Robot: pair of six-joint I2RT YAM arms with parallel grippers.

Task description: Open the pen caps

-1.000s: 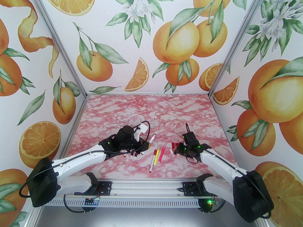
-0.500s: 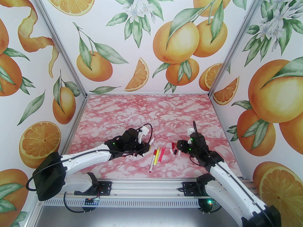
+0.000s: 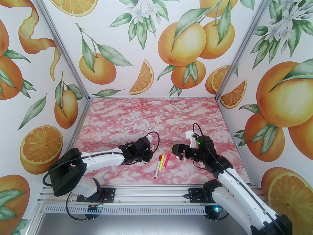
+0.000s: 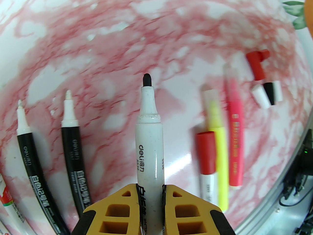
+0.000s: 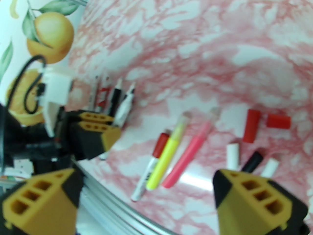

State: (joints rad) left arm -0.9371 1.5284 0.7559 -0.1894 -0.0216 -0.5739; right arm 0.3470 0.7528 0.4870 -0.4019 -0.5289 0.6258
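My left gripper [image 4: 150, 187] is shut on a white marker [image 4: 149, 136] whose black tip is bare. In the top view the left gripper [image 3: 148, 155] sits low at the left of the pens. Two uncapped black-barrelled pens [image 4: 71, 136] lie to its left. A white pen with a red cap [image 5: 160, 144], a yellow pen [image 5: 168, 153] and a pink pen [image 5: 190, 150] lie side by side. Loose caps lie to their right: two red caps [image 5: 250, 125], two white caps [image 5: 232, 155] and a black cap [image 5: 253, 161]. My right gripper [image 5: 146, 204] hangs open above the pens, holding nothing.
The pink marble tabletop [image 3: 151, 116] stretches free toward the back wall. Printed side walls close in left and right. The aluminium rail [image 3: 151, 197] with both arm bases runs along the near edge. The two grippers are close together across the three pens [image 3: 163, 161].
My right arm has swung left and turned, its open gripper now covering the loose caps in the top view. My left gripper has sunk lower and nearer with the marker still held.
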